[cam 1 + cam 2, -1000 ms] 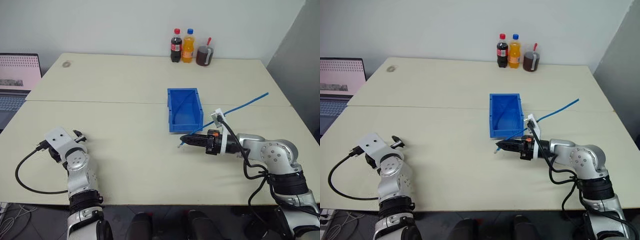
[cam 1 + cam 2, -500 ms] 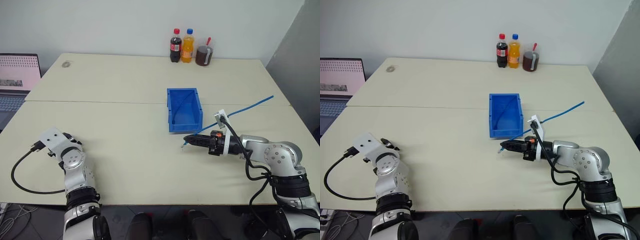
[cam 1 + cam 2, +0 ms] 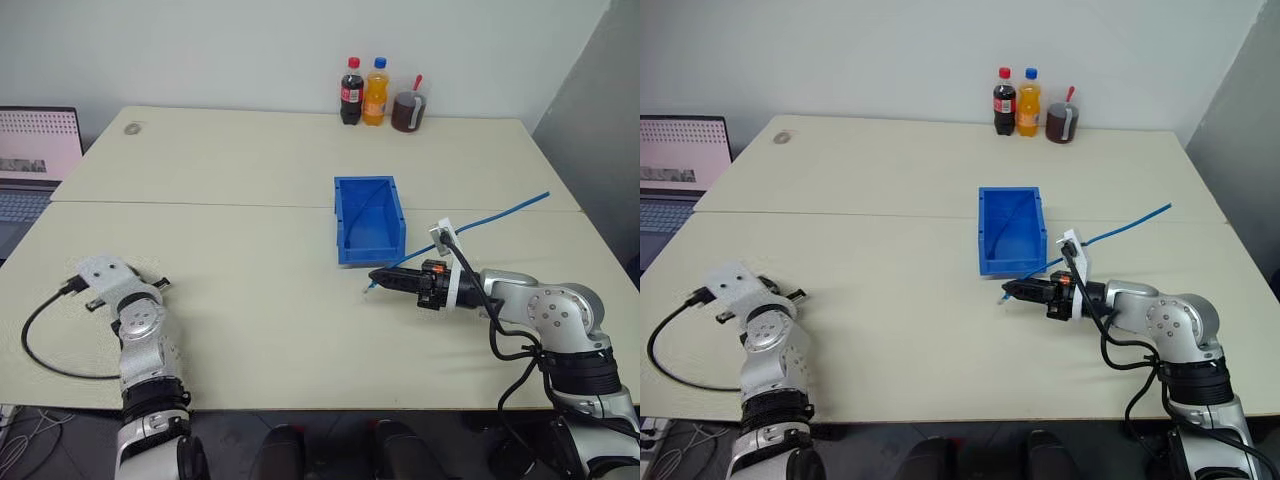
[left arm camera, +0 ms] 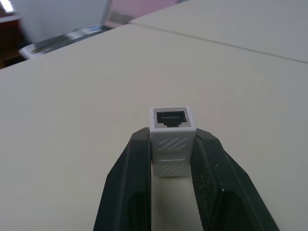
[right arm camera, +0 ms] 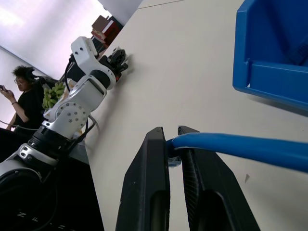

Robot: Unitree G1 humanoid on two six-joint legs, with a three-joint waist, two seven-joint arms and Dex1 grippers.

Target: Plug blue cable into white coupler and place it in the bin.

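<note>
Two grippers work the table (image 3: 250, 160). Since a second ago the left gripper (image 4: 171, 144), at 8 o'clock on the table, has closed from wide open and now clamps the coupler (image 4: 172, 139), dark socket facing outward. Right gripper (image 5: 174, 144), at 4 o'clock, stays pinched on the cable (image 3: 500, 213) near its plug, just beside the bin's (image 3: 368, 250) front lip; the cord trails toward 2 o'clock.

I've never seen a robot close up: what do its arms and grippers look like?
Both arms are silvery-grey metal with rounded joints and black bands. Each gripper, left and right, has two slim black fingers. Thick black cables loop beside each arm, and the right wrist carries a small orange mark.
</note>
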